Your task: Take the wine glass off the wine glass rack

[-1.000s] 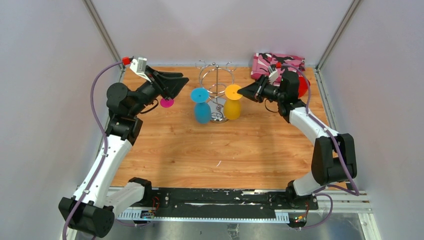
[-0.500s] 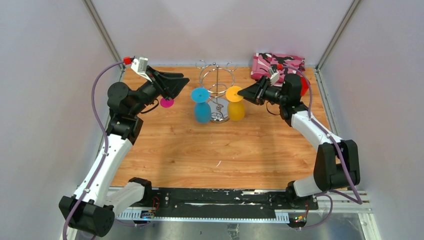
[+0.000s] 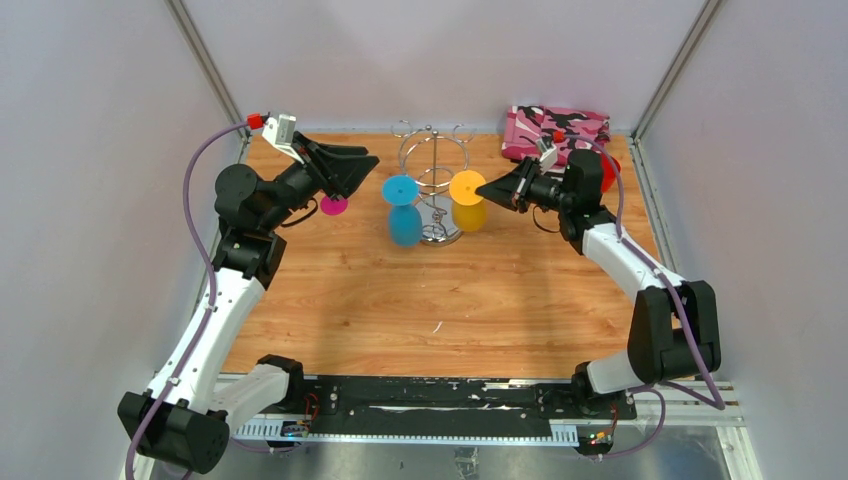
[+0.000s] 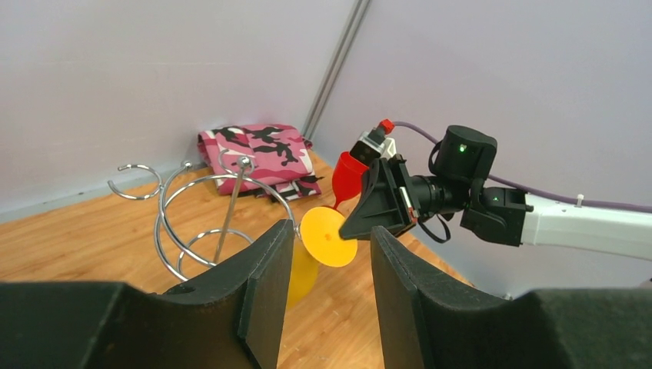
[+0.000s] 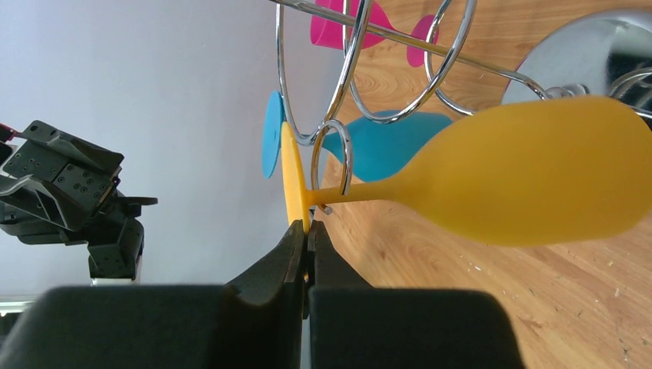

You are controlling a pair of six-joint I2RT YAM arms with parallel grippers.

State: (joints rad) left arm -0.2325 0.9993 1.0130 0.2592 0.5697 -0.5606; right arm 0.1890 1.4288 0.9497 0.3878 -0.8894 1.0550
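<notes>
The chrome wine glass rack (image 3: 432, 165) stands at the back middle. A yellow wine glass (image 3: 467, 203) hangs upside down on its right side, and a blue one (image 3: 403, 215) on its left. My right gripper (image 3: 483, 186) is shut on the rim of the yellow glass's foot. In the right wrist view the fingers (image 5: 307, 228) pinch the foot disc, and the stem of the yellow glass (image 5: 530, 169) still passes through a wire loop of the rack (image 5: 332, 165). My left gripper (image 3: 368, 160) is open and empty, left of the rack.
A pink glass (image 3: 334, 205) lies under my left gripper. A pink camouflage cloth (image 3: 556, 127) and a red glass (image 4: 350, 173) sit at the back right, behind my right wrist. White walls close in on three sides.
My right wrist has shifted a little and the yellow glass has swung slightly with its foot in the gripper. My left arm has not moved.
</notes>
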